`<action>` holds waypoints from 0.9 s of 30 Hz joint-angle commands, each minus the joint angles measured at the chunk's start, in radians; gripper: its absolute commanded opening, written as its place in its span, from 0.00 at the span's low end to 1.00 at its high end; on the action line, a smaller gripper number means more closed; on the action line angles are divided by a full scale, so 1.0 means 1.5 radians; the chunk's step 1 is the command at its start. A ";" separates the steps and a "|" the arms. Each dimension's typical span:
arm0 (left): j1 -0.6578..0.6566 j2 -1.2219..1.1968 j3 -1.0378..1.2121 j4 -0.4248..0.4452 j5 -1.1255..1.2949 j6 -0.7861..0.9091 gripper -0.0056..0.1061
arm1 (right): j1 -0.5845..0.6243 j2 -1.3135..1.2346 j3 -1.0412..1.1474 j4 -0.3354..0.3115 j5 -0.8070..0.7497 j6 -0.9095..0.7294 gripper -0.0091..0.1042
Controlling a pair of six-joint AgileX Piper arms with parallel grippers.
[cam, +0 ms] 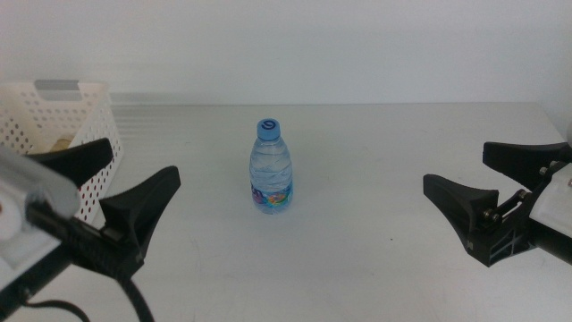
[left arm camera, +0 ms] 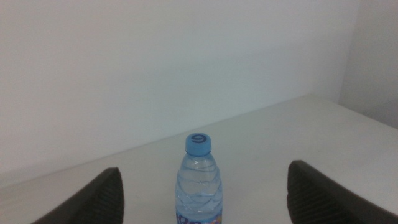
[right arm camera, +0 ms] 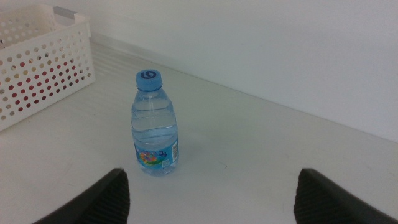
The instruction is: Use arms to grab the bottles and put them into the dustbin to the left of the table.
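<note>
- Middle view: a clear ribbed blue-capped water bottle (cam: 271, 166) stands upright mid-surface (cam: 375, 152); perforated white dustbin (cam: 55, 125) at left; left gripper (cam: 128, 172) and right gripper (cam: 472, 172) released, empty.
- Left wrist view: bottle between spread jaws.
- Right wrist view: bottle upright, apart from dustbin.

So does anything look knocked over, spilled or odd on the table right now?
Nothing stands out. The small clear blue-capped water bottle stands upright, capped, on the dry white table. The white perforated plastic dustbin sits squarely at the left; both tools are open, away from the bottle.
</note>
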 commanded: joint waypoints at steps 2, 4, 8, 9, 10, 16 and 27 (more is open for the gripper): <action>-0.003 0.000 0.016 0.001 -0.128 -0.013 0.79 | 0.003 -0.006 -0.018 -0.004 -0.047 -0.008 0.76; -0.003 0.000 0.030 0.000 -0.128 -0.027 0.79 | 0.003 -0.006 -0.018 -0.004 -0.047 -0.008 0.76; -0.003 0.025 0.053 0.003 -0.146 -0.050 0.79 | 0.003 -0.006 -0.018 -0.004 -0.047 -0.008 0.76; -0.003 0.040 0.055 0.007 -0.154 -0.050 0.79 | 0.003 -0.006 -0.018 -0.004 -0.047 -0.008 0.76; -0.003 0.060 0.056 0.011 -0.170 -0.050 0.79 | 0.003 -0.006 -0.018 -0.004 -0.047 -0.008 0.76; -0.003 0.195 0.057 0.014 -0.309 -0.065 0.79 | 0.003 -0.006 -0.018 -0.004 -0.047 -0.008 0.76; 0.000 0.438 0.035 0.103 -0.532 -0.146 0.79 | 0.003 -0.006 -0.018 -0.004 -0.047 -0.008 0.76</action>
